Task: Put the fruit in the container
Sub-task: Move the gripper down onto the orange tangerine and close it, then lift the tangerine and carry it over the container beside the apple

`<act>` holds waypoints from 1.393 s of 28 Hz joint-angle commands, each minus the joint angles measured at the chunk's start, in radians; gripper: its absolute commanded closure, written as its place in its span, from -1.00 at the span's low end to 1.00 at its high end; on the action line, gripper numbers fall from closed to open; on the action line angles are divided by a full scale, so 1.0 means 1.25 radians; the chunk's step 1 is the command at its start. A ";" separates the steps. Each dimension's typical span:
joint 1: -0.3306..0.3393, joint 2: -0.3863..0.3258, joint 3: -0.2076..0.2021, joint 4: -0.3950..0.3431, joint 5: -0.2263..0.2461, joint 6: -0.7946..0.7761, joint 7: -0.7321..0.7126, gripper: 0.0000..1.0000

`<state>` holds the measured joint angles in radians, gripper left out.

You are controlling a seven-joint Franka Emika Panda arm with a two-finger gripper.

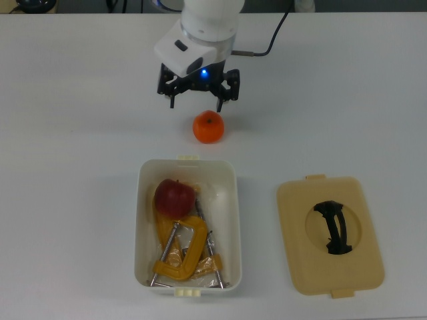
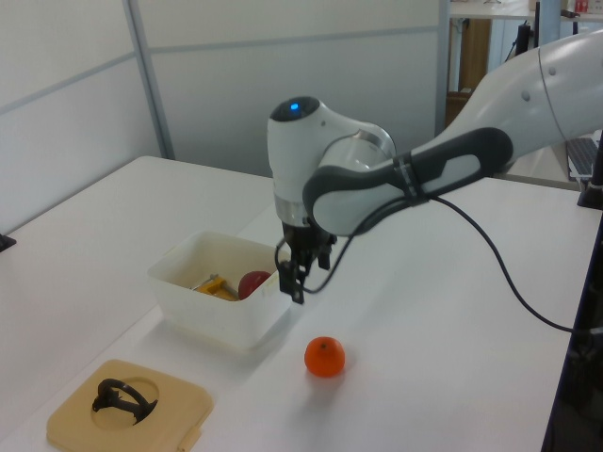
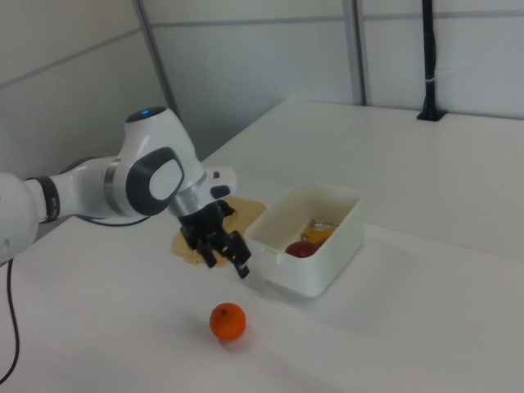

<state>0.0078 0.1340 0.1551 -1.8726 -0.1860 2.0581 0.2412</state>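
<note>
With the apple (image 1: 175, 197) resting inside the tub (image 1: 230, 175) among the clamps (image 1: 181, 251), the orange (image 1: 208, 127) remains on the surface (image 1: 80, 133). Empty, fingers spread wide, the end effector (image 1: 197, 100) hovers just beside it; the next move calls for descending and closing around the orange.

**What we cannot see**

In the top view the arm (image 1: 207, 27) is cut off by the upper edge, so we see only its wrist. In the left view the tub (image 2: 221, 301) wall hides most of the apple (image 2: 252, 282) and the clamps (image 2: 215, 285), and the lid (image 2: 127, 407) runs off the bottom edge. In the right view the arm (image 3: 123, 184) and gripper (image 3: 223, 246) cover most of the lid (image 3: 190, 250), and the tub (image 3: 315, 246) wall hides the lower part of the apple (image 3: 302, 248).
</note>
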 commanded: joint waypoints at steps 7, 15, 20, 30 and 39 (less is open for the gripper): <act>0.007 -0.004 0.011 -0.117 -0.002 0.024 -0.060 -1.00; 0.007 0.062 0.013 -0.113 -0.002 0.108 -0.052 -1.00; 0.021 0.085 0.015 -0.112 -0.003 0.137 -0.051 -1.00; 0.027 0.095 0.015 -0.108 -0.003 0.139 -0.049 0.14; 0.020 0.047 0.006 -0.048 -0.005 0.096 -0.049 0.69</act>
<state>0.0329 0.2466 0.1778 -1.9831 -0.1860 2.2144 0.1963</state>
